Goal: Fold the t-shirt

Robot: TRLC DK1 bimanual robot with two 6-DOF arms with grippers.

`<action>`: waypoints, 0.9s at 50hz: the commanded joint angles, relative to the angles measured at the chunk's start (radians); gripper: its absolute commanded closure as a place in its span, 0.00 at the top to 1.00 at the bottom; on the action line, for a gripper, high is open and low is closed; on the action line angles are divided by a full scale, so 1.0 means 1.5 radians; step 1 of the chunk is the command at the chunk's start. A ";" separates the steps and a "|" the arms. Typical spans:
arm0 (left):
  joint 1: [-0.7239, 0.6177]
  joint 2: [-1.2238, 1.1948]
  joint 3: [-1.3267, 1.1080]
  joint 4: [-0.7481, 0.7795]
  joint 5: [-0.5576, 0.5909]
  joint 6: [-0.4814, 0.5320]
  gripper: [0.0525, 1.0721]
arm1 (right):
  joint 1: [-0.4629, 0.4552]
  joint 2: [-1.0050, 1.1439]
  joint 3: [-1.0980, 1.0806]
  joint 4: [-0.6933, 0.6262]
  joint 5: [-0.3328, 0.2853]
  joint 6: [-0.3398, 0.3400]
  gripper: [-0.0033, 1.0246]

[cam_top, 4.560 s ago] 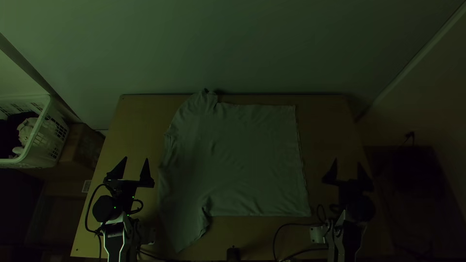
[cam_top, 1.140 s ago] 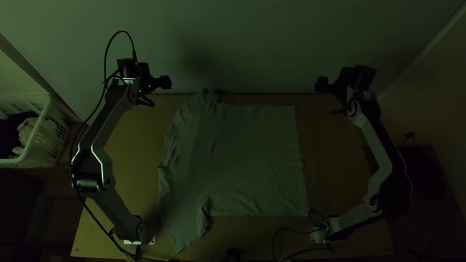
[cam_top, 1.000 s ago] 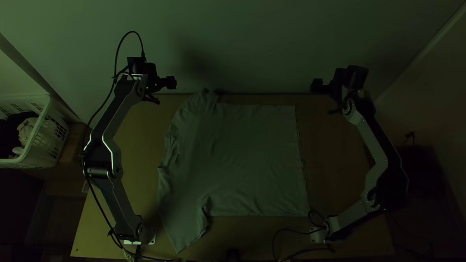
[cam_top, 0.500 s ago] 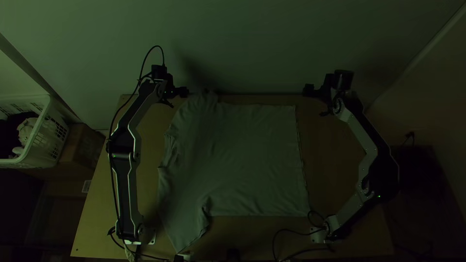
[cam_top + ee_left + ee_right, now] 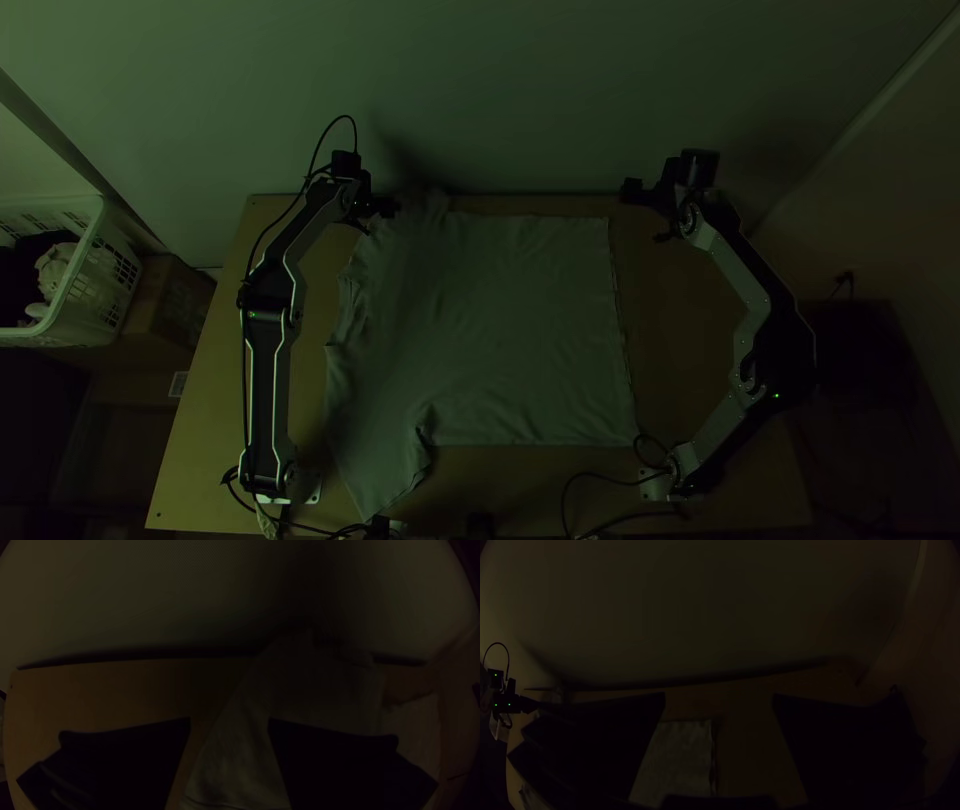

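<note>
Pale cloth shows nearest at the lower left of the top view, where the t-shirt's near sleeve (image 5: 385, 475) slants down towards the frame's bottom edge. From there the t-shirt (image 5: 500, 330) lies spread over the middle of the table (image 5: 690, 300), collar side to the left and hem (image 5: 622, 340) to the right, probably laid so that both sleeves can be turned in over the body. A narrow strip of wood separates the collar side from the left arm (image 5: 268, 390); a wider one runs between hem and right arm (image 5: 735, 420), room enough to fold from that side.

Farther up, left of centre, the left gripper (image 5: 230, 721) has its fingers parted beside the far sleeve (image 5: 432, 205), presumably lined up to pinch it. The right gripper (image 5: 719, 697), also spread and holding nothing, hangs near the hem's far corner. Behind both rises the wall (image 5: 500, 90), close to the table's far edge, so reaching past that sleeve looks tight.
</note>
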 commanded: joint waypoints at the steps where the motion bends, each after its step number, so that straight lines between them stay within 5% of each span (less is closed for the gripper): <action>1: -0.006 0.019 0.015 -0.008 -0.003 0.011 0.71 | 0.002 0.015 -0.008 -0.002 0.007 0.015 0.95; 6: -0.006 0.026 0.015 -0.018 -0.003 0.015 0.71 | 0.002 0.019 -0.006 -0.002 0.012 0.015 0.95; 10: -0.009 0.027 0.014 -0.023 -0.003 0.023 0.37 | 0.002 0.030 0.000 -0.003 0.016 0.015 0.95; 13: -0.013 0.024 0.010 -0.028 -0.003 0.027 0.27 | 0.003 0.041 0.004 -0.006 0.016 0.016 0.95; 16: -0.018 0.020 0.007 -0.030 -0.003 0.040 0.01 | 0.004 0.053 0.011 -0.013 0.016 0.019 0.95; 45: 0.037 -0.046 -0.008 -0.035 -0.003 0.020 0.02 | 0.034 0.249 0.228 -0.200 0.016 0.079 0.95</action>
